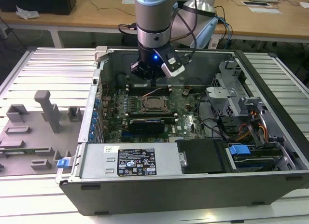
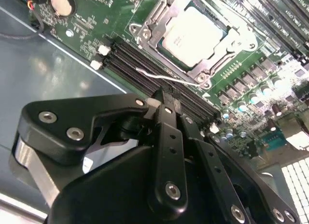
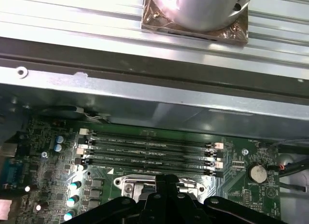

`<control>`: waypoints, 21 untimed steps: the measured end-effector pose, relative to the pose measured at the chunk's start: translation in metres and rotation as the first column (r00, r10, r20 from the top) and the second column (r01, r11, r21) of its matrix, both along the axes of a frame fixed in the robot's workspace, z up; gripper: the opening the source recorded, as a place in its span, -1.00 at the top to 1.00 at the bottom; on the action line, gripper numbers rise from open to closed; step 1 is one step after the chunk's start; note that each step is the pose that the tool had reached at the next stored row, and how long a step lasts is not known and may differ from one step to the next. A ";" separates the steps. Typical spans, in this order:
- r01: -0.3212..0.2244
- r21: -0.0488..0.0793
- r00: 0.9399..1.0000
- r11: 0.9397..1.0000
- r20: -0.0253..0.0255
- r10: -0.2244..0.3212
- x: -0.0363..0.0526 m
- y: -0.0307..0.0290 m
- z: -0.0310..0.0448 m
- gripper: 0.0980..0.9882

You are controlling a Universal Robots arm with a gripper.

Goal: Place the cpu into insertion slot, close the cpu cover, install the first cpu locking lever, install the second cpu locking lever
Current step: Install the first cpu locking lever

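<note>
2 steps look done: cpu (image 2: 193,33) seated mid-board in socket under lowered cpu cover (image 2: 157,23), gripper (image 2: 163,99) fingers together just beside the unlatched locking lever (image 2: 166,78), which needs pressing down under its catch.

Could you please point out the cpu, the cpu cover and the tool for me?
cpu (image 2: 194,35): second wrist view, middle of its pale metal face.
cpu cover (image 2: 217,55): second wrist view, silver frame rail beside the chip.
tool (image 2: 166,97): second wrist view, tip of its black fingers above the board.
</note>
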State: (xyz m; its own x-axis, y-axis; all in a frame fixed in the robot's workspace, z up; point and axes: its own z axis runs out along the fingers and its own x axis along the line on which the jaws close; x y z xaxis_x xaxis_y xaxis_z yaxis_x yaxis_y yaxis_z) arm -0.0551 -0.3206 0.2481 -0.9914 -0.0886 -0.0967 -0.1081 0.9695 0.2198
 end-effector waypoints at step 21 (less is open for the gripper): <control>0.034 -0.028 0.998 0.999 0.059 -0.033 -0.0032 0.0131 -0.0249 0.98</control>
